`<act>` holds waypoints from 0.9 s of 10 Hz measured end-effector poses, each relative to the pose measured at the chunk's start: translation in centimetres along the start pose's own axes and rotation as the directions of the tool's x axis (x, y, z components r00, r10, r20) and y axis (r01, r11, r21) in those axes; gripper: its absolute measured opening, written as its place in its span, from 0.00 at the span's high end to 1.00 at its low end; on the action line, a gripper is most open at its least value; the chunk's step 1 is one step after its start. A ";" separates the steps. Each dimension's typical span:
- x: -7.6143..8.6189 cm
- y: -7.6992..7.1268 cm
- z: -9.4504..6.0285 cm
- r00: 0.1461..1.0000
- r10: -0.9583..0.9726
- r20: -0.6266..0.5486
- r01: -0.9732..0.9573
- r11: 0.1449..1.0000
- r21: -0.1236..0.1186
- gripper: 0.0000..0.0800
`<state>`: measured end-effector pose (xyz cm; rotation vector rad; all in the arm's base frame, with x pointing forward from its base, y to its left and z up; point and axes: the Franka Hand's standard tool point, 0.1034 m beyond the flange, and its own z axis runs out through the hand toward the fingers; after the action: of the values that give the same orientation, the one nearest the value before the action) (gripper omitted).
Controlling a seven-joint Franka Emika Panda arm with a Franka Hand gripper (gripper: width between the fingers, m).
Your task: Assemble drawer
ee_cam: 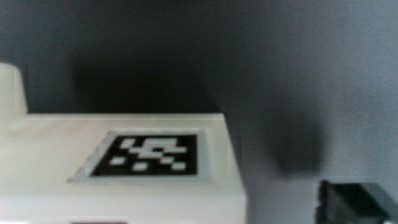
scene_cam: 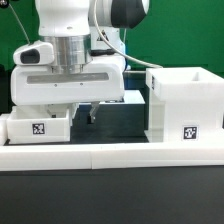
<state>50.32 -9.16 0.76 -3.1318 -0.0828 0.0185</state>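
Note:
The tall hollow white housing [scene_cam: 185, 103] stands at the exterior view's right with a square tag on its front. A small shallow white tray [scene_cam: 36, 126] with a tag lies at the exterior view's left. My gripper [scene_cam: 82, 113] hangs low over the tray's right end, jaws apart and holding nothing. In the wrist view the tray's tagged white face [ee_cam: 151, 155] fills the lower part, and one dark fingertip [ee_cam: 365, 202] stands clear of its edge over the dark table. A second white part [scene_cam: 132, 98] shows behind the gripper, mostly hidden.
The long low white border wall [scene_cam: 110, 153] runs along the front of the dark table. A green backdrop stands behind the arm. A dark gap of table lies between the tray and the housing.

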 end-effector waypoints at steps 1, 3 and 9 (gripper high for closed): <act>0.0 0.0 0.0 1.000 0.000 0.000 0.000 1.000 0.000 0.53; 0.0 0.0 0.0 1.000 0.000 0.000 0.000 1.000 0.000 0.91; 0.0 0.0 0.0 1.000 0.000 0.000 0.000 1.000 0.000 0.95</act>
<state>50.32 -9.16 0.75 -3.1317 -0.0831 0.0192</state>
